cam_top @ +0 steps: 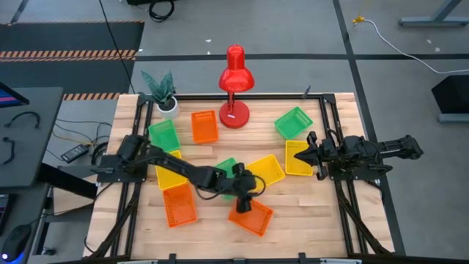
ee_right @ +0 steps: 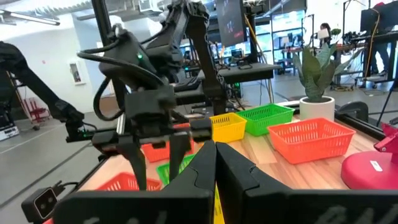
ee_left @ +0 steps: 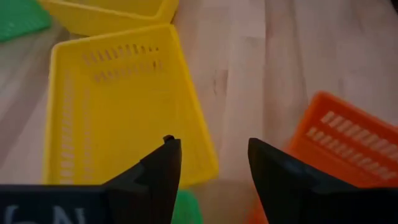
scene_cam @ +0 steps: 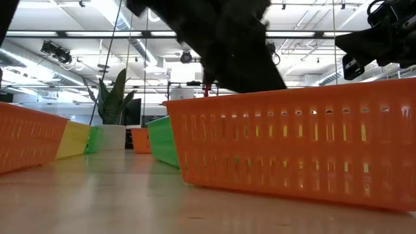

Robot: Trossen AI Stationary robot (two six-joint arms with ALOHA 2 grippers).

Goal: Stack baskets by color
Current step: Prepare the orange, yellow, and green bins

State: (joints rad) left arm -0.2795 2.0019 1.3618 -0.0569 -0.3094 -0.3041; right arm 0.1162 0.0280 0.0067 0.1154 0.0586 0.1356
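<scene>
One orange basket (cam_top: 251,217) lies just beneath the open left gripper (cam_top: 245,205).

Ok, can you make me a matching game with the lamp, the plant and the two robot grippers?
Things:
1. lamp
2. plant
3. left gripper
4. right gripper

States:
A. jaws open, above an orange basket
B. red
C. jaws shut, over a yellow basket
D. in a white pot

Pairs: 1-B, 2-D, 3-A, 4-C
</scene>
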